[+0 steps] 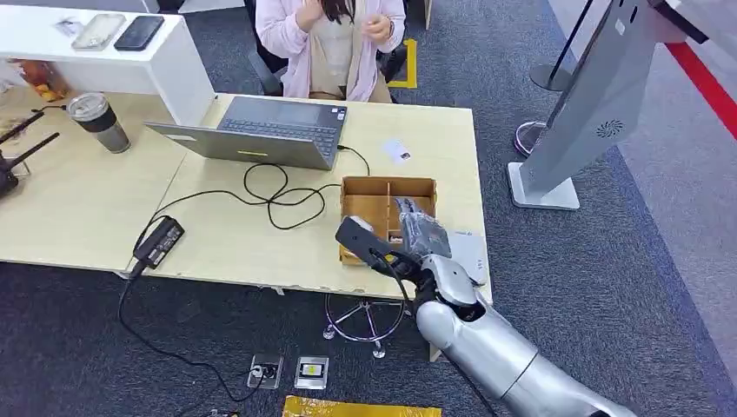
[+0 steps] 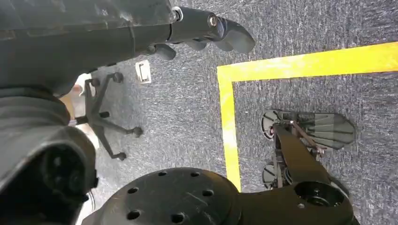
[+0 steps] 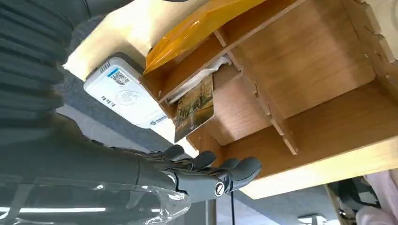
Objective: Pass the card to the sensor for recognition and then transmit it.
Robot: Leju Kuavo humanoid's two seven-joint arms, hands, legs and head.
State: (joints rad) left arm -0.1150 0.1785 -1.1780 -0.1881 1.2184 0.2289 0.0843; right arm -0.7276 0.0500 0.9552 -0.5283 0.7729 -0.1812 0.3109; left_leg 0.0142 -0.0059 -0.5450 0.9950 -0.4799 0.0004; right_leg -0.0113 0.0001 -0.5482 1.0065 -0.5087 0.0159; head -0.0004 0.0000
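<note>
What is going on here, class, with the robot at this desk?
The robot's right hand is reaching over the wooden divided box at the desk's near edge. A picture card stands in one compartment, and the hand's fingers are open beside it, not yet holding it. The white card sensor lies on the desk next to the box. The left hand hangs down over the floor. A person sits behind the laptop.

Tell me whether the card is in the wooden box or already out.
In. The card stands on edge inside a compartment of the wooden box; the right hand hovers nearby, not holding it.
</note>
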